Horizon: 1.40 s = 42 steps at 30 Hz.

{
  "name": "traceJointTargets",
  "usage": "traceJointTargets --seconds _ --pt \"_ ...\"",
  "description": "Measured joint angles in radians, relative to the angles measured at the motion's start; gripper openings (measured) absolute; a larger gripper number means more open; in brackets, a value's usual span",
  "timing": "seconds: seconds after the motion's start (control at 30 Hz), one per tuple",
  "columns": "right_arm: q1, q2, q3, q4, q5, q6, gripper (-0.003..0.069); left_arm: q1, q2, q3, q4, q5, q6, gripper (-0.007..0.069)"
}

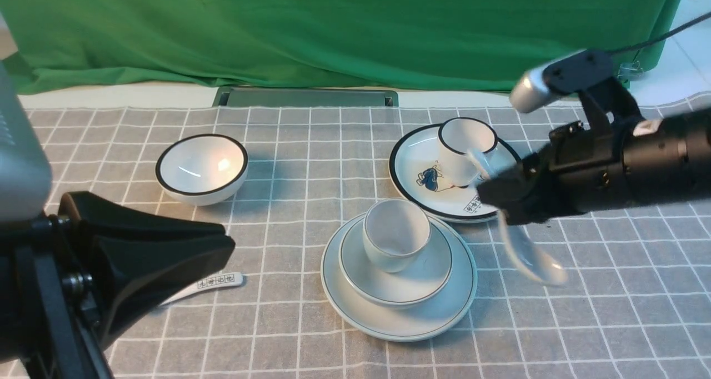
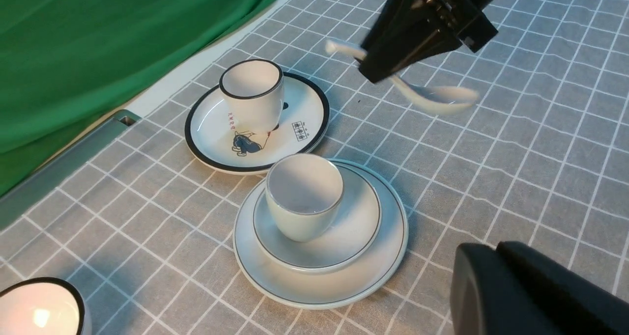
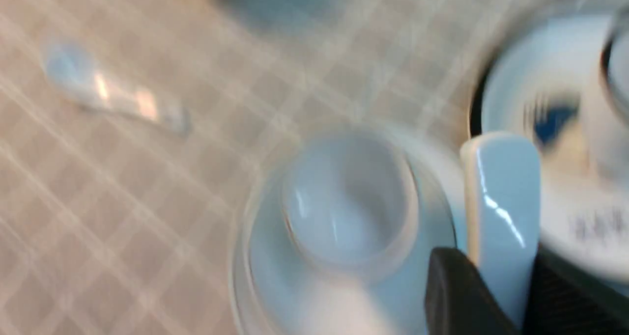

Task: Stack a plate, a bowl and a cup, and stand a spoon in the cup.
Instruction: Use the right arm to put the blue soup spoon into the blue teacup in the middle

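Jaws on our right arm grip the plain white ceramic spoon (image 1: 536,265), seemingly airborne beside the small pale handleless cup (image 1: 395,234), which sits in the shallow pale bowl (image 1: 436,270) on the large pale plate (image 1: 397,323); we judge only standing it remains. Left jaws closed.

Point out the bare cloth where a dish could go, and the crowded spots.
Bare: between the black-rimmed bowl and the drawn plate; between the labelled spoon and the plate; the near right corner. Crowded: where both plates nearly meet, beside the right pincer holding the spoon.
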State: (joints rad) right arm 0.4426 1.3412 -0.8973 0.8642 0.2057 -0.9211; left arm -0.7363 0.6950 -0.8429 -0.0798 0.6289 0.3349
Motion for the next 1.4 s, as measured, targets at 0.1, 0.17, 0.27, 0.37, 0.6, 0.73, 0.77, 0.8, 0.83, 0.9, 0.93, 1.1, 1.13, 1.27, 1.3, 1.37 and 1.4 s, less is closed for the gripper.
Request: traceJointTargets --seconds 0.1,0.17,0.27,0.37,0.6,0.73,0.77,0.8,0.83,0.9,0.93,1.1,1.13,1.27,1.3,1.37,1.4 --pt "0.130 -0.033 0.073 0.176 -0.248 -0.173 0.0169 0.000 0.000 0.000 0.001 0.000 0.000 0.0010" --pt "0.224 -0.027 0.083 0.178 -0.372 -0.209 0.0169 0.000 0.000 0.000 0.003 0.000 0.000 0.0010" --pt "0.346 -0.006 0.076 0.094 -0.509 -0.192 0.0169 0.000 0.000 0.000 0.003 0.000 0.000 0.0010" --pt "0.379 0.009 0.051 0.051 -0.525 -0.154 0.0169 0.000 0.000 0.000 0.005 0.000 0.000 0.0010" --pt "0.377 -0.006 0.034 0.038 -0.363 -0.166 0.0169 0.000 0.000 0.000 0.010 0.017 0.000 0.0010" --pt "0.345 -0.034 0.013 0.030 -0.104 -0.188 0.0169 0.000 0.000 0.000 0.017 0.022 0.001 0.0010" --pt "0.326 -0.038 0.000 0.012 0.003 -0.178 0.0169 0.000 0.000 0.000 0.019 0.022 0.001 0.0010" --pt "0.311 -0.039 -0.010 -0.008 0.076 -0.156 0.0169 0.000 0.000 0.000 0.019 0.022 0.001 0.0010" --pt "0.293 -0.039 -0.022 -0.043 0.163 -0.115 0.0169 0.000 0.000 0.000 0.020 0.022 0.001 0.0010" --pt "0.273 -0.039 -0.036 -0.114 0.257 -0.036 0.0169 0.000 0.000 0.000 0.020 0.022 0.001 0.0010" --pt "0.252 -0.039 -0.051 -0.189 0.350 0.046 0.0169 0.000 0.000 0.000 0.020 0.022 0.001 0.0010" --pt "0.216 -0.039 -0.094 -0.519 0.556 0.396 0.0169 0.000 0.000 0.000 0.022 0.024 0.001 0.0010" --pt "0.212 -0.041 -0.101 -0.619 0.590 0.512 0.0169 0.000 0.000 0.000 0.022 0.023 0.001 0.0010" --pt "0.210 -0.045 -0.106 -0.825 0.641 0.727 0.0169 0.000 0.000 0.000 0.022 0.013 0.001 0.0010" --pt "0.210 -0.046 -0.106 -0.864 0.642 0.760 0.0169 0.000 0.000 0.000 0.022 0.011 0.001 0.0010" --pt "0.209 -0.047 -0.106 -0.963 0.619 0.857 0.0169 0.000 0.000 0.000 0.022 0.006 0.001 0.0010" --pt "0.209 -0.048 -0.106 -0.996 0.582 0.890 0.0169 0.000 0.000 0.000 0.022 0.006 0.001 0.0010"
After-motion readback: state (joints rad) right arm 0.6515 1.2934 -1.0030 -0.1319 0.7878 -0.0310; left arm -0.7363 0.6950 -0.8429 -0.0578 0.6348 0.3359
